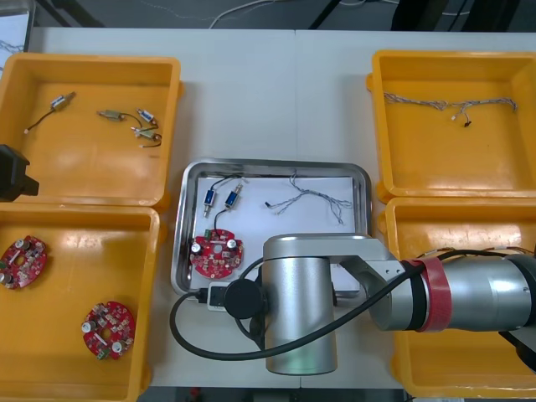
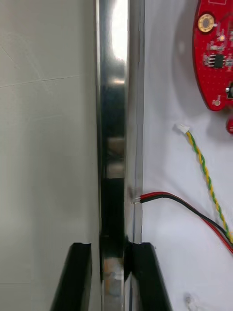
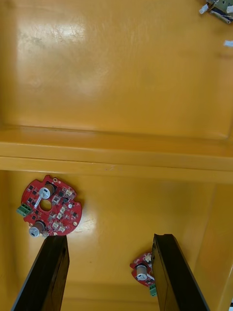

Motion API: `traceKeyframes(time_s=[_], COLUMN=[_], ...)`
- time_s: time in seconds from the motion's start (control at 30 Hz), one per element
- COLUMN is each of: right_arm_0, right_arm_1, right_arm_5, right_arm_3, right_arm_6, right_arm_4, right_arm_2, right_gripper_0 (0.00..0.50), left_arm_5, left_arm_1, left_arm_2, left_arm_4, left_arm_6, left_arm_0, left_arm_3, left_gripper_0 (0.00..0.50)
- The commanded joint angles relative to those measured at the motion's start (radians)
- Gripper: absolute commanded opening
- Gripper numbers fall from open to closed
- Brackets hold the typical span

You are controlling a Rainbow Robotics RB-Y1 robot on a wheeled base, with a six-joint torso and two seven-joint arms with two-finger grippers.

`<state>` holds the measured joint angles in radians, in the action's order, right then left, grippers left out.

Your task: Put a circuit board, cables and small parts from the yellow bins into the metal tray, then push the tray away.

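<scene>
The metal tray lies mid-table, white inside. It holds a red circuit board, two small metal parts and a thin twisted cable. My right arm covers the tray's near edge. My right gripper is closing on the tray's rim, one finger outside it and one inside. Beyond the inner finger lie a yellow-green cable, a red and black cable and the board. My left gripper hangs open over the left bins.
The far left bin holds small metal parts. Two circuit boards lie in the near left bin. A twisted cable lies in the far right bin. The right arm crosses the near right bin.
</scene>
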<state>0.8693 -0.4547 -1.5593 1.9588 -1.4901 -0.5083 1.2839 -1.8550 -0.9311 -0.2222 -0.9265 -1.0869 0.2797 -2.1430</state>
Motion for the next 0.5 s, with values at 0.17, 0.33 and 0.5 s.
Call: traceKeyframes(time_s=[0.17, 0.33, 0.5], right_arm_0=[-0.009, 0.019, 0.073], right_arm_1=[0.010, -0.015, -0.042], right_arm_5=[0.018, 0.038, 0.056], right_arm_3=[0.006, 0.006, 0.006], right_arm_6=[-0.019, -0.019, -0.019], right_arm_4=[0.014, 0.036, 0.053], right_arm_2=[0.015, 0.017, 0.015], right_gripper_0=[0.000, 0.000, 0.000], left_arm_5=[0.010, 0.010, 0.010], left_arm_1=[0.012, 0.012, 0.012], left_arm_2=[0.009, 0.009, 0.009], left_arm_4=[0.009, 0.009, 0.009], left_arm_6=[-0.060, -0.060, -0.060], left_arm_0=[0.032, 0.032, 0.032], left_arm_3=[-0.008, -0.008, -0.008], left_gripper_0=[0.500, 0.500, 0.500])
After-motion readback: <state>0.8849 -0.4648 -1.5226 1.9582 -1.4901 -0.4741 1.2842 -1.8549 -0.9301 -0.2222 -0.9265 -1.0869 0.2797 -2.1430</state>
